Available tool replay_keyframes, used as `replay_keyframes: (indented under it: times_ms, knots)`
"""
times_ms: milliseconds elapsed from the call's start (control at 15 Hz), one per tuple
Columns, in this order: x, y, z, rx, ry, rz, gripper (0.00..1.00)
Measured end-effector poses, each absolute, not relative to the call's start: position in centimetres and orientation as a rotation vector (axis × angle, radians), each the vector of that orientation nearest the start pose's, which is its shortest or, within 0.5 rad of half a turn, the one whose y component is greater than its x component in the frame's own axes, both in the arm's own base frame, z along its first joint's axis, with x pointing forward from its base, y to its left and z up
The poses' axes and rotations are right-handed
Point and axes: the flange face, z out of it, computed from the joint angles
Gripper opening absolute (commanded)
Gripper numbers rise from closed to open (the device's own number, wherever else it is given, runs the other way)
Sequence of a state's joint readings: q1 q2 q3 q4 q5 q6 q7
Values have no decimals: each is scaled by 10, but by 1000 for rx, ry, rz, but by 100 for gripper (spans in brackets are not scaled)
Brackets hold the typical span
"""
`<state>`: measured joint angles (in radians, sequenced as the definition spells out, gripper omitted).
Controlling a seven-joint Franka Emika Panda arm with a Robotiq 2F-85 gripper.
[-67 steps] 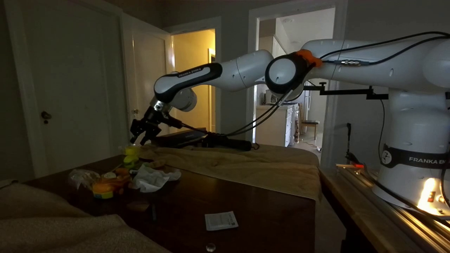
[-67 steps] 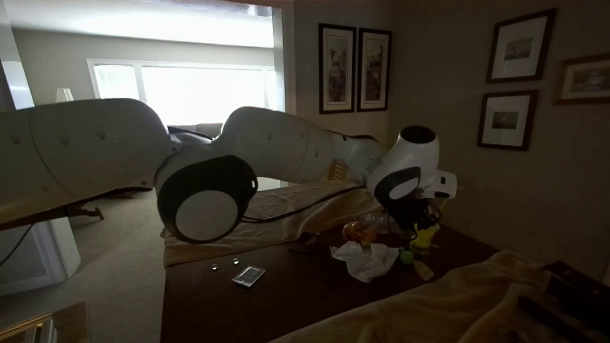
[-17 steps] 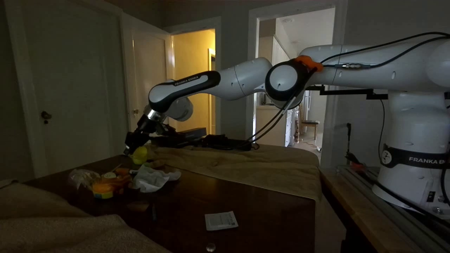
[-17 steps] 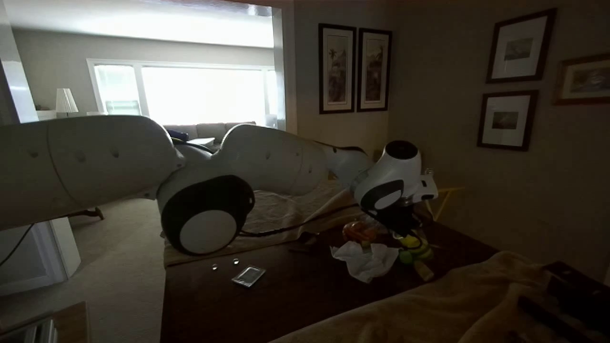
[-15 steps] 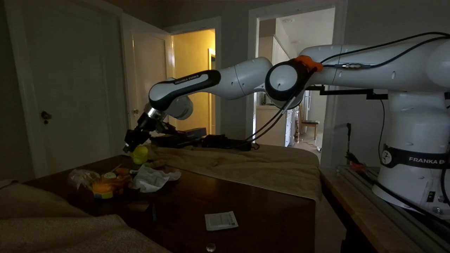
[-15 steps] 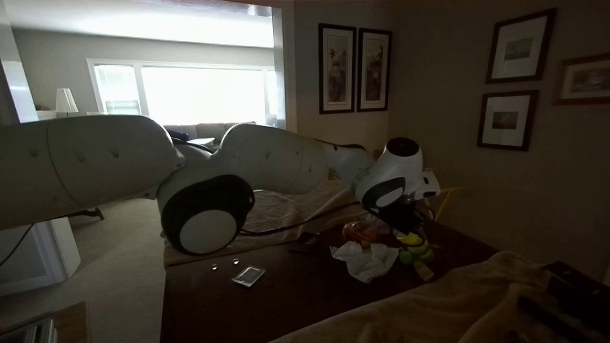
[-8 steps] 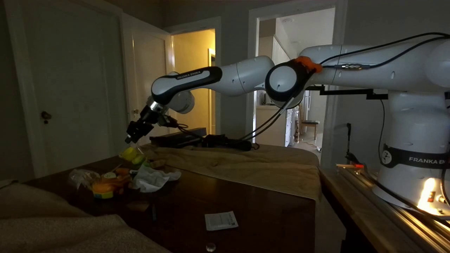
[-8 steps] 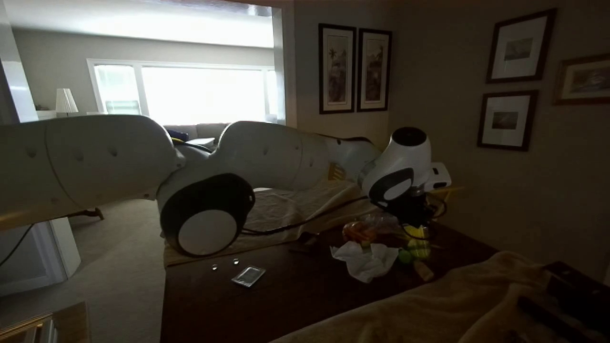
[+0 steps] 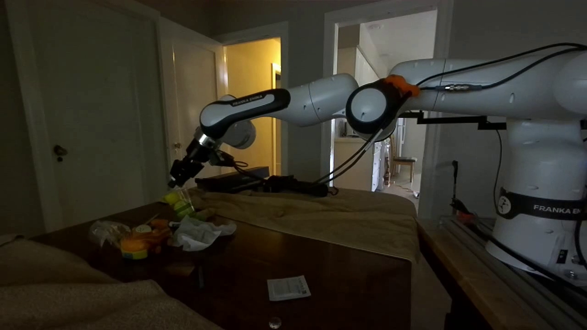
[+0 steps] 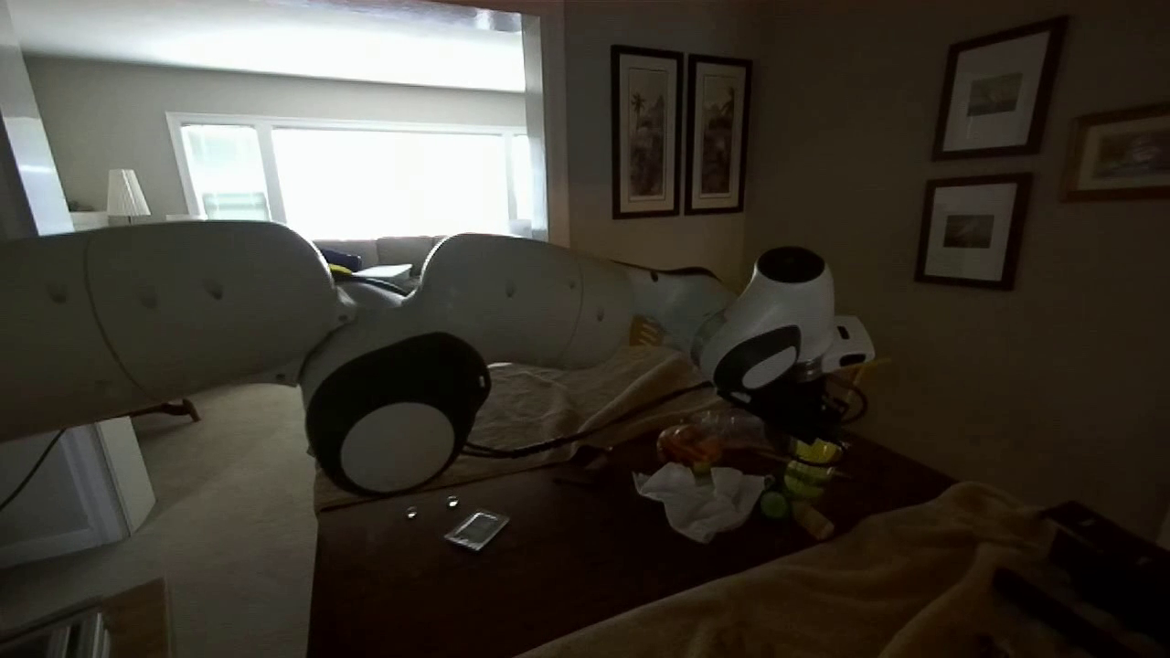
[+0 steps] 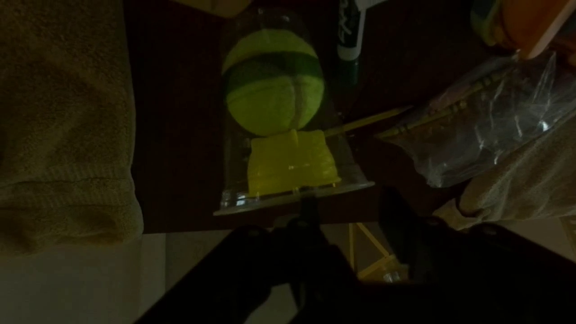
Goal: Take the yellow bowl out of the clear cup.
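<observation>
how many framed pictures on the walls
5, in an exterior view: left tall frame, right tall frame, then rightward upper frame, lower frame, cut-off edge frame. More may be hidden.

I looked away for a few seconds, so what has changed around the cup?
The cup has tipped from upright to leaning left in an exterior view. The jaws dipped, then rose; the wrist view shows them apart, no clear grip visible. The bowl and ball remain inside; tissue and packet stayed put.

Wrist view: one yellow bowl (image 11: 291,164), one clear cup (image 11: 235,180), centre; one marker (image 11: 351,31), upper centre. In an exterior view: five framed pictures (image 10: 996,90) hang upper right; two clear round pieces (image 10: 411,513), one packet (image 10: 477,530) lie lower left.
</observation>
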<state>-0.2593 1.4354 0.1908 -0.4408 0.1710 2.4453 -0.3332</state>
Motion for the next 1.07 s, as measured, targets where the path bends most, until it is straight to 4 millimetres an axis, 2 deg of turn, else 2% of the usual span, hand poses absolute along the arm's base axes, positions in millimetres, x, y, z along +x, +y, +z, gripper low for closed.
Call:
replay_keyframes:
  times_ms: [267, 533, 733, 1067]
  knots:
    - [829, -175, 214, -2843, 80, -917, 38]
    - [829, -174, 213, -2837, 93, -915, 41]
    - [830, -174, 219, -2832, 102, -937, 43]
    - [833, -166, 227, -2817, 94, -959, 39]
